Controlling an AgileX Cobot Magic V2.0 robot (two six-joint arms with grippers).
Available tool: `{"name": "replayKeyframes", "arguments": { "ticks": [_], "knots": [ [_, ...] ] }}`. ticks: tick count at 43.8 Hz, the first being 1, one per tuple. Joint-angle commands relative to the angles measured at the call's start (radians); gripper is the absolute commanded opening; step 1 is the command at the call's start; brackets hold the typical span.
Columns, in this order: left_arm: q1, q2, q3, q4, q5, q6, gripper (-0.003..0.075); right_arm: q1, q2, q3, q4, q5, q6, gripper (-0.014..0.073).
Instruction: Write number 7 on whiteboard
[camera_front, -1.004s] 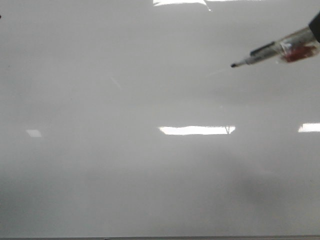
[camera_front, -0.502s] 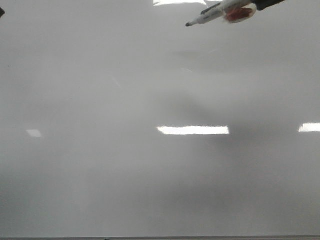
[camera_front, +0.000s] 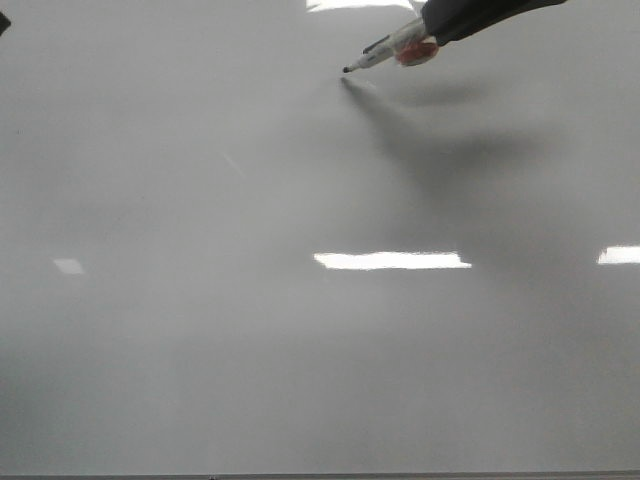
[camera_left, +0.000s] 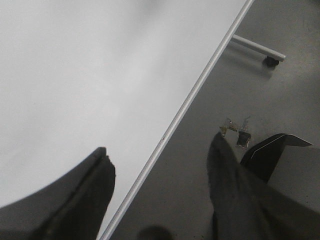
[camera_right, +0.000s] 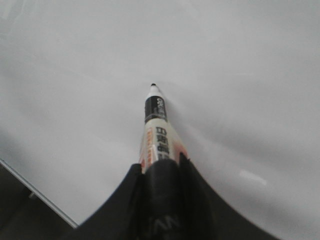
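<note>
The whiteboard (camera_front: 250, 350) is a glossy pale grey board filling the front view, and no marker line shows on it. My right gripper (camera_front: 445, 25) at the top right is shut on a white marker (camera_front: 385, 50) with a black tip. The tip points left and sits just above or at the board, close to its own shadow. In the right wrist view the marker (camera_right: 157, 130) sticks out from between the shut fingers of the gripper (camera_right: 162, 165). My left gripper (camera_left: 160, 145) is open and empty over the board's metal edge (camera_left: 195, 95). The number 7 is not in view.
Bright rectangular light reflections (camera_front: 390, 260) lie across the middle of the board. A dark thin edge (camera_front: 320, 475) runs along the board's near side. In the left wrist view grey floor (camera_left: 270, 90) and a wheeled stand leg (camera_left: 257, 47) lie beyond the board.
My right gripper has carried the marker from the right side up and to the left, and then lower toward the board. The tip's shadow has closed in on the tip.
</note>
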Motion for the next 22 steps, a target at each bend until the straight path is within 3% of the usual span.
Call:
{"name": "replayKeyframes", "arguments": {
  "ticks": [1,13,22],
  "knots": [
    [0.002,-0.012,-0.027,-0.025,-0.051,-0.010,0.0407,-0.014,-0.018,-0.039,-0.005,-0.056,-0.015,-0.0068],
    [0.002,-0.012,-0.027,-0.025,-0.051,-0.010,0.0407,-0.147,-0.059,-0.039,-0.058,0.008,-0.010,-0.0068],
    [0.002,-0.012,-0.027,-0.025,-0.051,-0.010,0.0407,-0.156,-0.054,-0.039,-0.065,0.056,-0.010,-0.0068]
  ]
}}
